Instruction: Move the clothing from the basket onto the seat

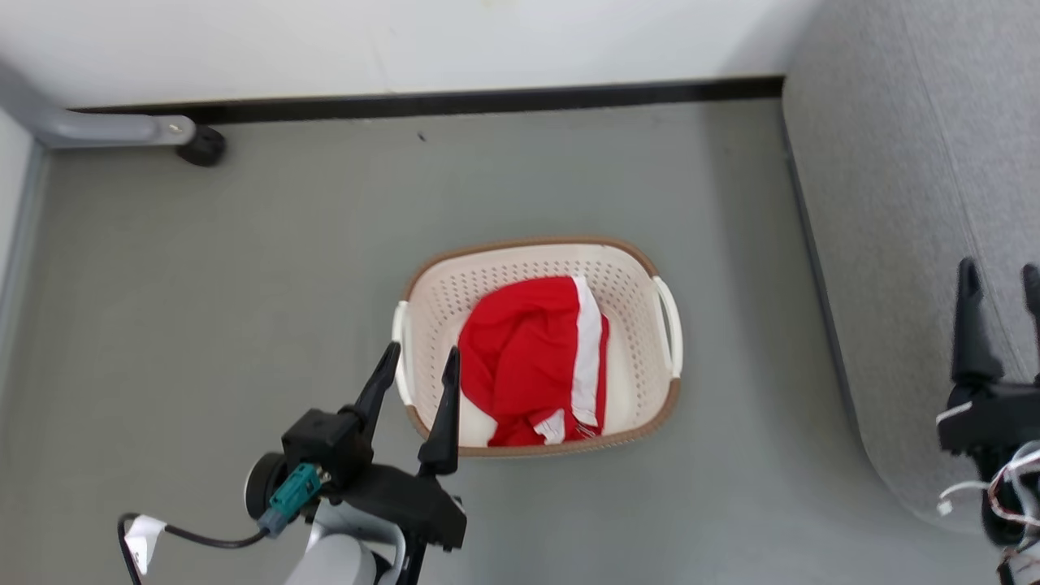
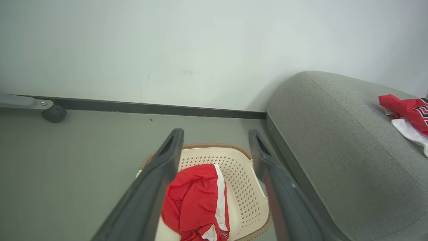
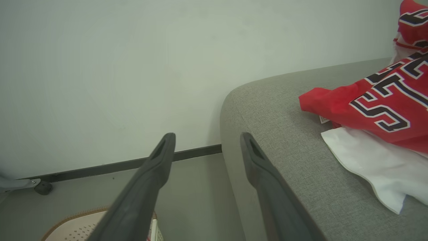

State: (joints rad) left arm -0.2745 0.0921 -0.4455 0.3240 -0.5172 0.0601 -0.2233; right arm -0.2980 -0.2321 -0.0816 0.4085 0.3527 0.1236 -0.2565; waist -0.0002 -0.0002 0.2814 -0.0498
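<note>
Now you have red shorts (image 1: pixel 520 357) in the perforated oval basket (image 1: pixel 487 280); jersey (image 3: pixel 384 110) on textured sofa (image 1: pixel 910 244); left fingers (image 1: pixel 447 398), right fingers (image 1: pixel 968 325) spread.

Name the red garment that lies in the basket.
The shorts with the white side stripe, crumpled in the basket; the lettered jersey lies on the sofa.

Showing at lower left of the head view the left gripper (image 1: pixel 423 349): long black tapered fingers (image 1: pixel 444 414), trailing a teal connector (image 1: pixel 288 497), black cable (image 1: pixel 211 540) and white tag (image 1: pixel 145 540) above a pale grey forearm (image 1: pixel 333 562). Carrying loose white wires (image 1: pixel 1025 465) under the black right gripper (image 1: pixel 999 268) at right edge.
</note>
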